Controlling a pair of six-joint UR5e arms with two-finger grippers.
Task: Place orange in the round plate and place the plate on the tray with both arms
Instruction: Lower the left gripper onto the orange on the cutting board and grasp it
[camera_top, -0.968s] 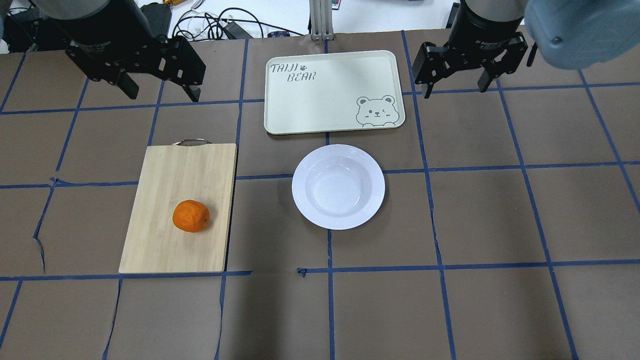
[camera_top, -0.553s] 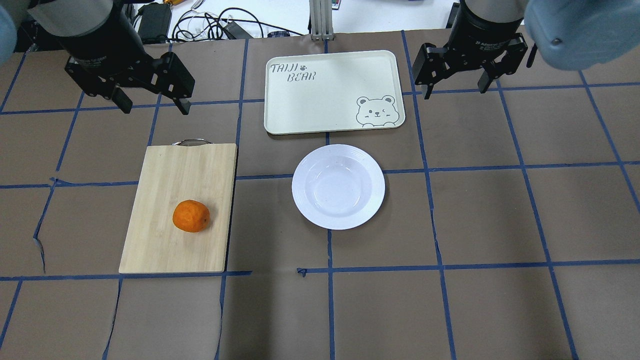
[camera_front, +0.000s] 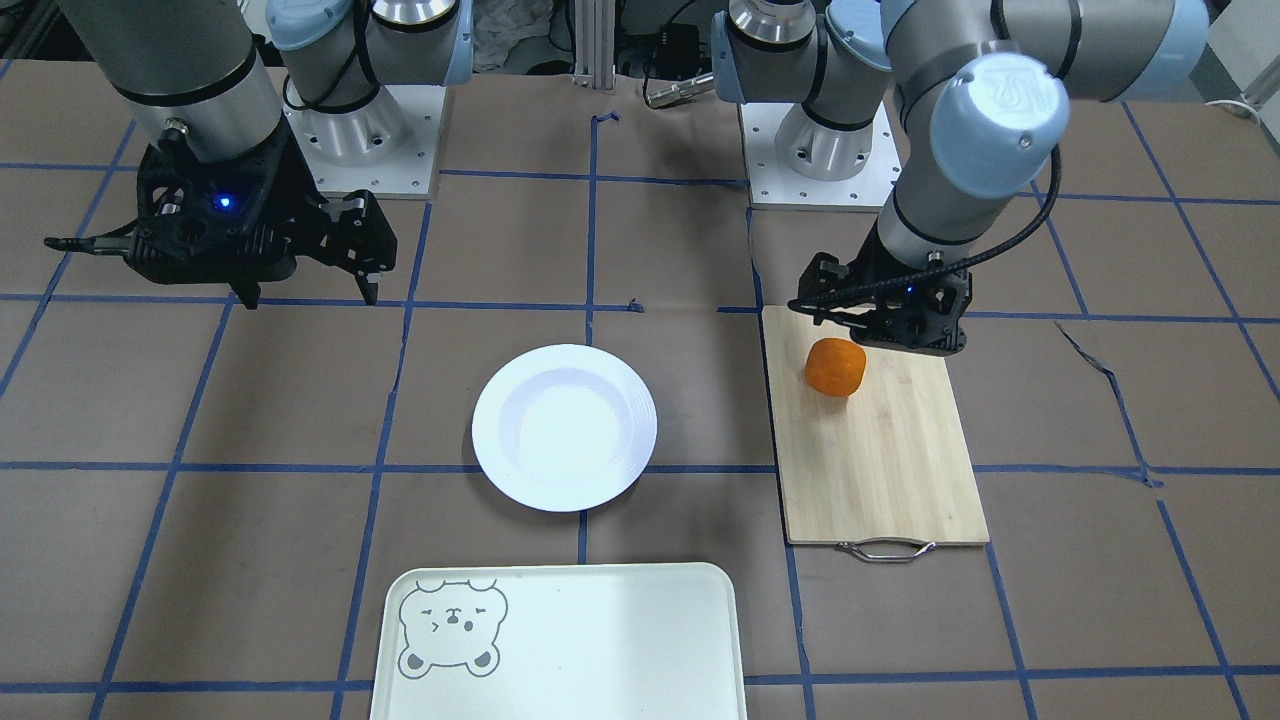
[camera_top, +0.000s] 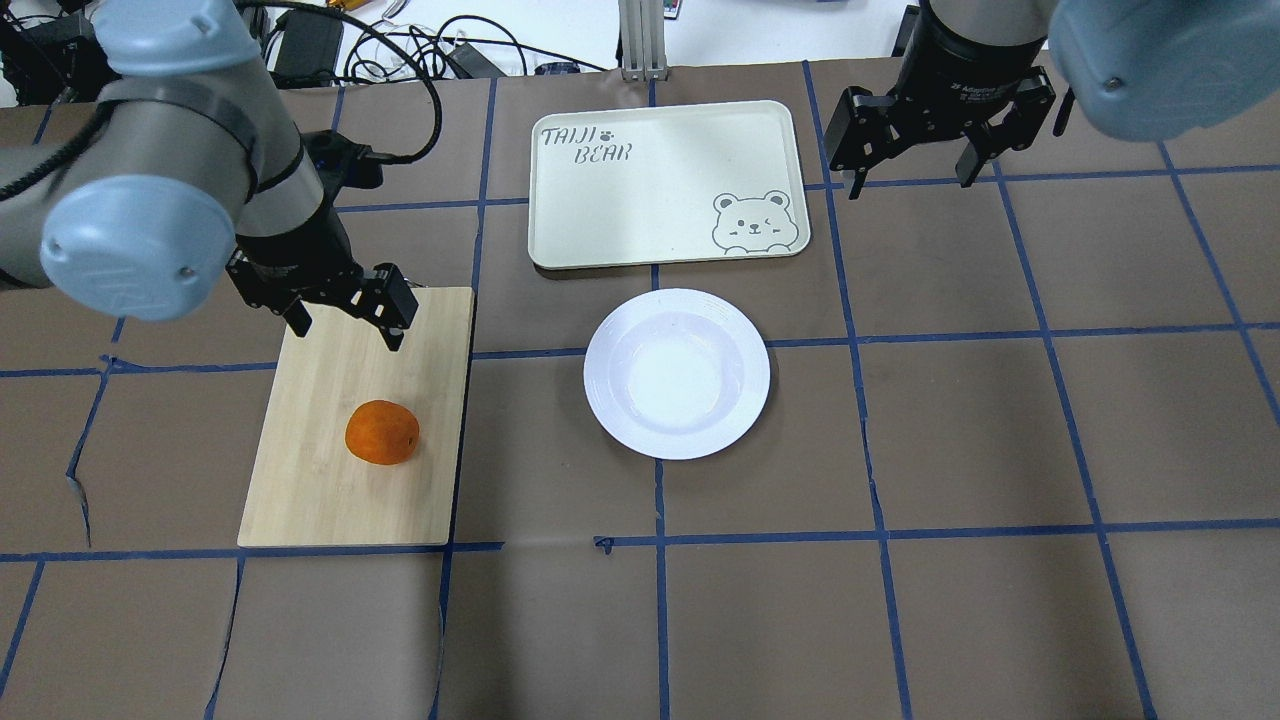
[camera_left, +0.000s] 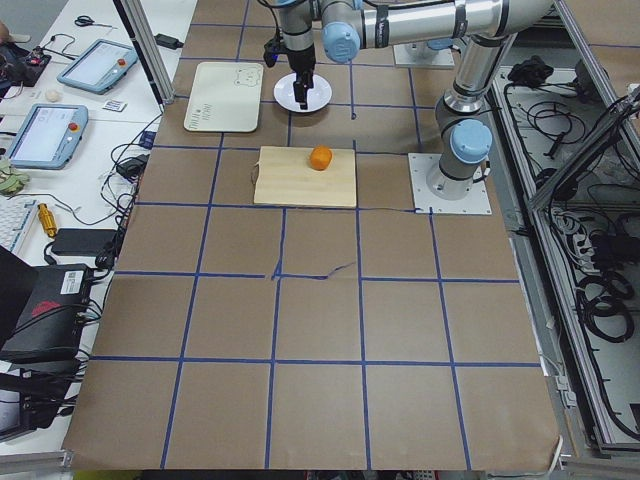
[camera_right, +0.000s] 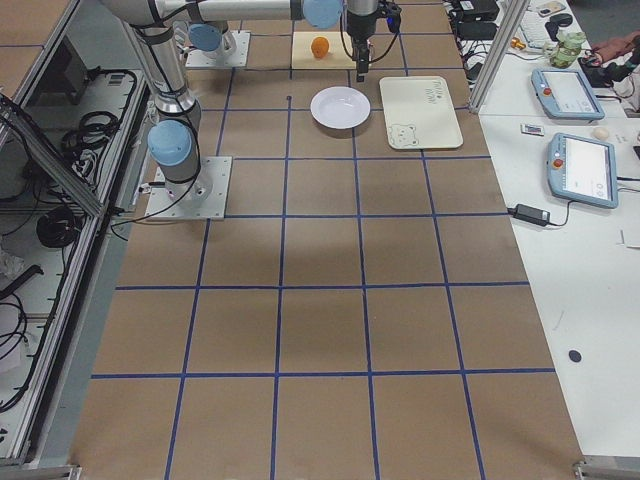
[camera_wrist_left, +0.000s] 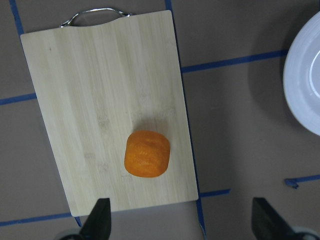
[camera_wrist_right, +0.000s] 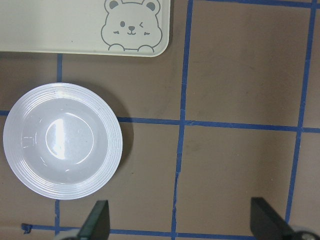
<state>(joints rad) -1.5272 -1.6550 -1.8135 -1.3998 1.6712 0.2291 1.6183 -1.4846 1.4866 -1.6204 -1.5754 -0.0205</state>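
The orange (camera_top: 382, 432) (camera_front: 836, 367) (camera_wrist_left: 147, 154) lies on a bamboo cutting board (camera_top: 340, 470). My left gripper (camera_top: 345, 330) (camera_front: 880, 330) (camera_wrist_left: 182, 225) hangs open above the board, short of the orange, and holds nothing. The round plate (camera_top: 677, 373) (camera_front: 564, 428) (camera_wrist_right: 62, 141) sits bare on the table mat, just in front of the tray (camera_top: 668, 183) (camera_front: 560, 640) (camera_wrist_right: 75, 25), which is also bare. Beside the tray's right edge, high above the mat, my right gripper (camera_top: 908, 178) (camera_front: 308, 292) (camera_wrist_right: 182, 225) is open and holds nothing.
The cutting board's metal handle (camera_top: 383, 284) points away from the robot. Brown mat with blue tape lines (camera_top: 660, 620) covers the table. Cables and boxes (camera_top: 430, 50) lie past the far edge. Both arm bases (camera_front: 800, 150) stand at the robot's side.
My left arm has come down and toward the robot, from the far left corner to over the cutting board. The right arm, orange, plate and tray have not moved.
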